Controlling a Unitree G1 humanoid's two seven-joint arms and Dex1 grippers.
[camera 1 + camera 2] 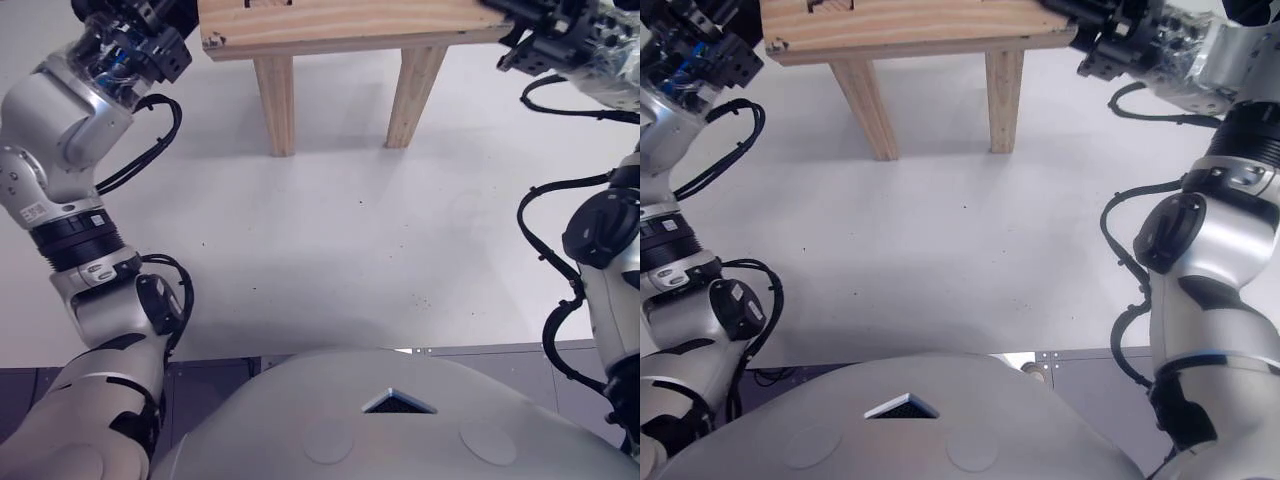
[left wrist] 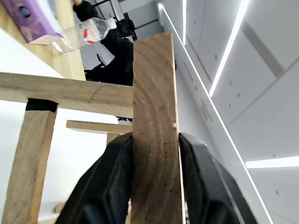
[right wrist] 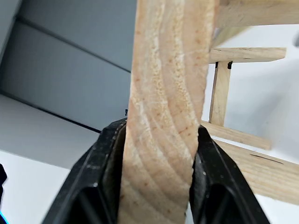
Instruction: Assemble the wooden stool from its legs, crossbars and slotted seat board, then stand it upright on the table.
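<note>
Left wrist view shows the left jaws clenched on one end of the seat board (image 2: 153,93), and the right jaws are clenched on the opposite end. The stool (image 1: 340,35) stands upright, its legs (image 1: 276,105) apparently resting on the bench (image 1: 320,250). Gripping both ends probably keeps it level and steady.

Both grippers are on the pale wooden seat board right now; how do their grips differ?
The left gripper clamps the left end of the pale wooden seat board, the right gripper its right end. The left gripper leaves the board's near left corner bare; the right gripper covers the near right corner. Shared: both are shut on the board, which stands on its wooden legs.
</note>
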